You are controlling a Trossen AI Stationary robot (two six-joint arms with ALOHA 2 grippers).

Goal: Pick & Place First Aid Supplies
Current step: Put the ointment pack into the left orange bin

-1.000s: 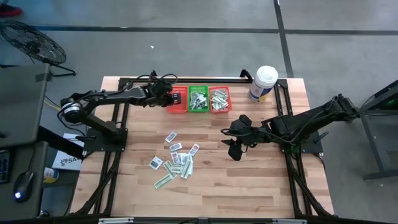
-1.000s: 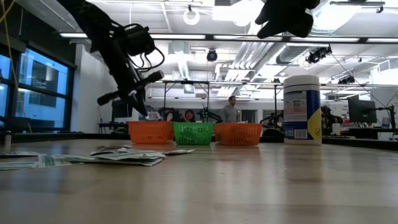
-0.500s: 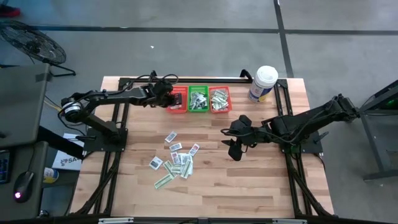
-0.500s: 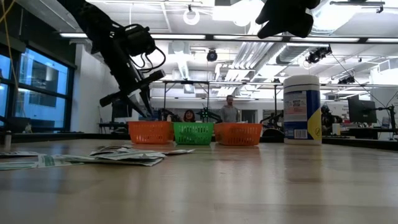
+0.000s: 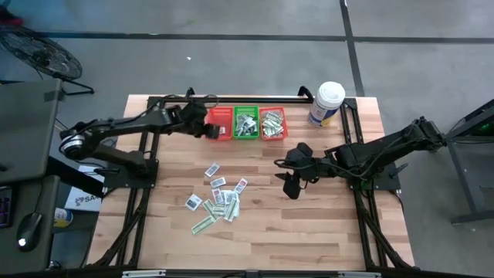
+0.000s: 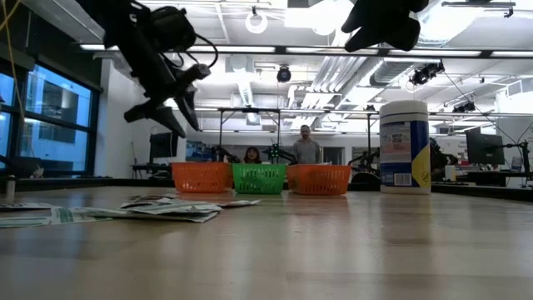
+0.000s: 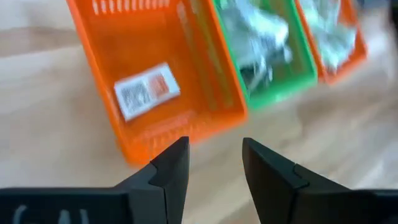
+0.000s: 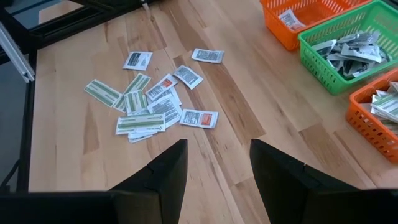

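Jaws of my left gripper [image 7: 214, 163] stood parted and empty above the orange basket [image 7: 199, 93], whose rim risked snagging.

The wooden table [image 5: 324, 224] carries three mesh baskets [image 5: 246, 123] in a row (red, green, red). A white tub [image 5: 326, 104] stands near them. Loose packets [image 5: 220, 198] lie scattered mid-table.

Matt wood table [image 5: 324, 224], plastic mesh baskets [image 8: 339, 50], paper packets [image 8: 149, 102]

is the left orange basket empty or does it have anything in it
Not empty: the left orange basket holds one white packet with dark and red print lying flat on its floor. Nothing else shows inside it.
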